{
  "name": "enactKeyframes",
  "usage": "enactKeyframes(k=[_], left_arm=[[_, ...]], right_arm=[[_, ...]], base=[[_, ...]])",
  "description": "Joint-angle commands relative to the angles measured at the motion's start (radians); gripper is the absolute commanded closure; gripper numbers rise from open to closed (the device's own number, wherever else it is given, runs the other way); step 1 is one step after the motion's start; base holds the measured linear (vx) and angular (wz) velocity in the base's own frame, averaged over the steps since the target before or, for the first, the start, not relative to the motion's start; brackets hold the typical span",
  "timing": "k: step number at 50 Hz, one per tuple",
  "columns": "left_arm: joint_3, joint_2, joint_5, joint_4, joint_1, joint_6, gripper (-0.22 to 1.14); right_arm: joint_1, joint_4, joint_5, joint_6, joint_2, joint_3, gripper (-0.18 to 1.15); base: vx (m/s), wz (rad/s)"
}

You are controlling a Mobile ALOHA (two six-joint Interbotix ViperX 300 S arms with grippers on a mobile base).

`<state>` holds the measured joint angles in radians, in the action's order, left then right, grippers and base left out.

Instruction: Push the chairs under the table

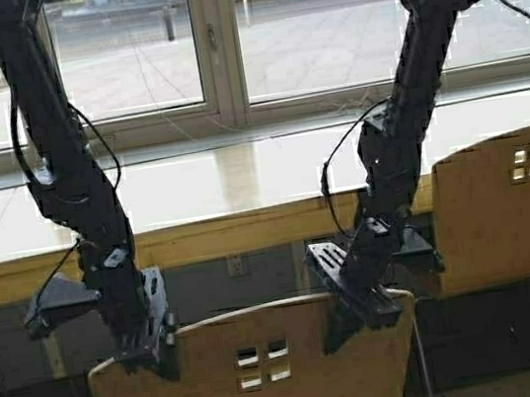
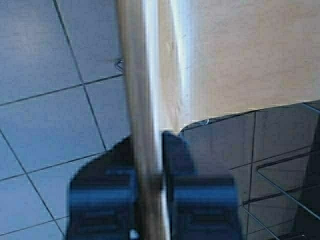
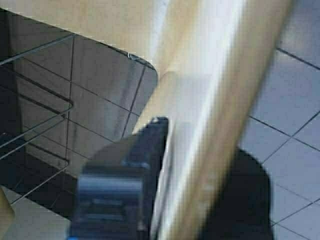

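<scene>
In the high view a tan chair (image 1: pixel 261 369) stands at six o'clock, close to the robot, with its curved back (four small square holes in it) facing the camera; the long pale table (image 1: pixel 195 194) runs across the middle, at twelve o'clock from this chair, and the chair is not yet under it; a second chair (image 1: pixel 506 207) sits at three o'clock, right up by the table edge. The left gripper (image 1: pixel 153 350) is at the top corner of the near chair's back at about nine o'clock; its two fingers (image 2: pixel 102 200) pinch the edge of the back tight. The right gripper (image 1: pixel 366 308) is at the other top corner, at about three o'clock, and its fingers (image 3: pixel 125 185) are clamped on the back edge too. A window (image 1: pixel 221 35) lies beyond the table.
</scene>
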<state>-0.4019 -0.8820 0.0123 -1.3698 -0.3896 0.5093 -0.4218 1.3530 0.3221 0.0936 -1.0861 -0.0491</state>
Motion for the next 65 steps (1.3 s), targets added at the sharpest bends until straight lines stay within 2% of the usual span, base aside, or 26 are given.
enactKeyframes(k=[1, 26, 65], left_arm=[[0.032, -0.006, 0.014, 0.011, 0.014, -0.037, 0.89], [0.081, -0.037, 0.009, 0.011, 0.035, -0.043, 0.89], [0.055, 0.0, 0.003, 0.015, 0.049, -0.058, 0.89]], right_arm=[[-0.009, -0.014, -0.005, -0.048, -0.012, 0.043, 0.92], [-0.015, -0.017, 0.006, -0.049, -0.025, 0.061, 0.92], [-0.026, -0.034, 0.048, -0.057, -0.025, 0.08, 0.92]], base=[[0.17, 0.01], [0.2, -0.01], [0.18, 0.01]])
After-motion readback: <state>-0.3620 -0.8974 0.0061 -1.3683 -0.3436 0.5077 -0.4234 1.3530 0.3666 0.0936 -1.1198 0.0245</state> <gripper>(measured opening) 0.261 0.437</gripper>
